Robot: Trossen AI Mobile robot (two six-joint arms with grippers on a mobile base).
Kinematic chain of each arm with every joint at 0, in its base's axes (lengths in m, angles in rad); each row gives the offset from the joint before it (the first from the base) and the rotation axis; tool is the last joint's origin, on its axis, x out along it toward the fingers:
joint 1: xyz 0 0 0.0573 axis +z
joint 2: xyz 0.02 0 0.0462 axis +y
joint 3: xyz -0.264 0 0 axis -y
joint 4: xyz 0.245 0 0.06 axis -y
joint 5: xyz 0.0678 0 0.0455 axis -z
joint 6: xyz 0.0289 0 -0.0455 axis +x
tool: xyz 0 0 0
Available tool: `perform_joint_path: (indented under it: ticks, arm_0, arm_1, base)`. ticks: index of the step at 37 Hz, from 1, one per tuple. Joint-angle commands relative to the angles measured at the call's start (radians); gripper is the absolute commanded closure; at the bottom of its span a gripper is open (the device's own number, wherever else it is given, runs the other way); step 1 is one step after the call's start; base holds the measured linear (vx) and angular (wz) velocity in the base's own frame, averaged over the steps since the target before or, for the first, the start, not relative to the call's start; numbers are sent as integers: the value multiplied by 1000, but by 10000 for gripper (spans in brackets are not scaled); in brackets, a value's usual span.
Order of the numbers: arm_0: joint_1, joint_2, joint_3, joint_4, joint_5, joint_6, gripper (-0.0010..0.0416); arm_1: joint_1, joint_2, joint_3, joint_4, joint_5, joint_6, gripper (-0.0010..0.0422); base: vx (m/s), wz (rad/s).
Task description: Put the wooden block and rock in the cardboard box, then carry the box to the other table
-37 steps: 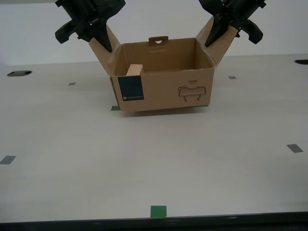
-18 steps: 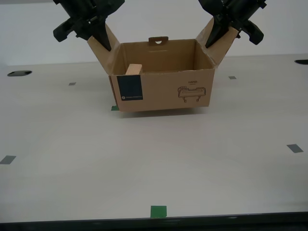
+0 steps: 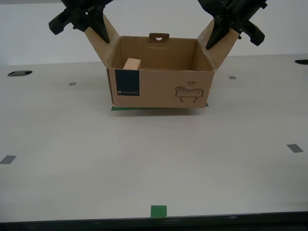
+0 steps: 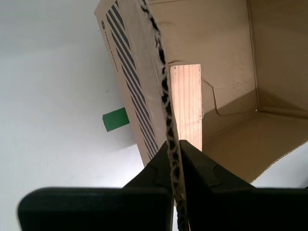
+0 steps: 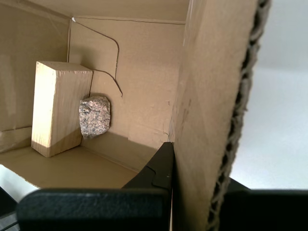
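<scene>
The cardboard box [image 3: 159, 89] hangs level just above the pale table [image 3: 154, 159], held by its two raised side flaps. My second gripper [image 3: 97, 30] is shut on the flap at the exterior view's left, its jaws [image 4: 174, 154] pinching the cardboard edge. My first gripper [image 3: 220, 32] is shut on the flap at the exterior view's right and clamps it [image 5: 197, 178] too. Inside the box [image 5: 144, 72], the wooden block [image 5: 57, 108] lies lengthwise against a wall, and the rock [image 5: 94, 116] rests beside it. The block [image 3: 131, 64] [image 4: 186, 106] sits near the second gripper's side. The other table is out of view.
Green tape [image 3: 126, 108] lies on the table under the box, and another green square [image 3: 158, 211] sits near the front edge. Grey tape squares [image 3: 294, 148] [image 3: 7, 159] dot the surface. A dark hole [image 3: 19, 73] is at the exterior view's far left.
The box has risen slightly and levelled out; its side at the exterior view's left came up with my second gripper. More green tape shows beneath it now.
</scene>
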Motion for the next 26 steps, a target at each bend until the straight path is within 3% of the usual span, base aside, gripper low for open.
perform_joint_path:
  ticks: [1,12,26]
  arm_0:
    - [0,-1,1,-9,4,-1,406]
    - [0,-3,1,-5,5,-5,406]
    - [-8,-3,97,-9,5,4,406]
  arm_1:
    - [-9,-2,2,-5,2,2,413]
    - [-23,-5,2,40,2,10,413]
    - [-24,-5,3,116,2,-25,413]
  base:
    - [-27,0]
    - [-94,-1]
    - [-267,1]
